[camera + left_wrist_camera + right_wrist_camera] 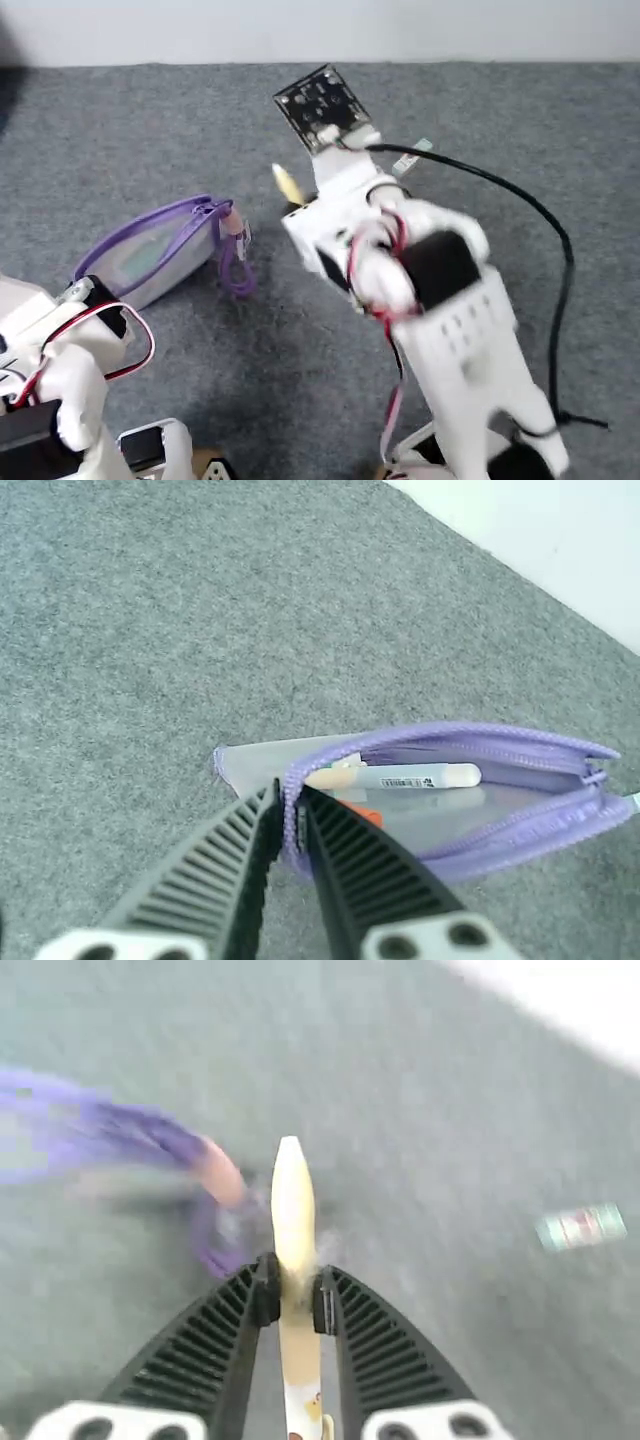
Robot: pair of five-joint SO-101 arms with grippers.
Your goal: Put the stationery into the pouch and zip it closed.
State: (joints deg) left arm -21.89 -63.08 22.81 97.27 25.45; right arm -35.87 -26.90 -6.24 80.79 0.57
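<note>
Where its ribbed jaws meet, the left end effector (290, 808) is clamped shut on the purple rim of the pouch (480, 810), at the end away from the zip slider. The pouch lies on its side on the grey bench (150, 610) with its zip open. Inside it are a white marker (420, 777) and, just beside that, something orange (366, 815) seen through the clear wall.

The right end effector (293, 1298) grips a cream pen (291, 1195), jaws pressed against both sides of the barrel. The pen's tapered tip sticks out ahead of them. Near that tip are the pouch's pink tag (220, 1175) and its purple strap loop (215, 1245); whether the pen touches either, I cannot tell. In the high view the pen is apart from the pouch, off its tag end, with the tip pointing away from the arm's base. The left arm sits at the pouch's other end. A small greenish item (412, 156) lies on the bench on the far side of the right arm, well apart from the pouch.
</note>
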